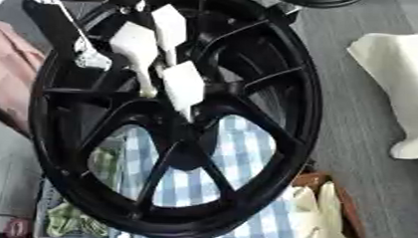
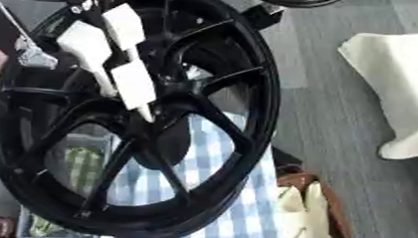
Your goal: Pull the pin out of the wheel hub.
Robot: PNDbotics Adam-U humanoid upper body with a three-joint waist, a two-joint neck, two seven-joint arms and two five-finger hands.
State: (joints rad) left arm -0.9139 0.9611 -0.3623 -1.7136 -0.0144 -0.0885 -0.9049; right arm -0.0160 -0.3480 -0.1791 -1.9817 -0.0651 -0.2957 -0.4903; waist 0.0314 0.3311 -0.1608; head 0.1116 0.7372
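Wheel (image 1: 274, 93) — one, black, spoked, stood on edge and tilted, filling most of both views. Hub (image 1: 187, 140) at the meeting of the spokes, low of centre, in front of the checked cloth.

Pin — not made out for certain. A thin pale tip (image 1: 149, 91) shows beneath the white peg heads, just above the hub; which peg is the pin cannot be told.

Hand (image 1: 154, 44) — one in view, coming in from the upper left, so judged the left; a black and silver gripper; the three white pieces are separate pegs standing at the hub. They stand close together, but whether the gripper pinches any of them cannot be told. Right hand — in neither view.

Progress, as a judgement: the gripper's tip is up and left of the hub; the pull itself does not appear finished, since the white pegs' tips sit right at the hub and nothing is seen carried clear of it. Left to do: secure the pin, draw it straight out.

Other items:
- Checked cloth (image 1: 246, 157) — one, blue and white, behind the wheel.
- Pale gloves (image 1: 318, 214) — two, lower right.
- White cloth (image 1: 397, 63) — one, on the grey floor (image 1: 351, 136) at right.
- Second black rim (image 1: 317, 0) — one, partly seen at the top edge.
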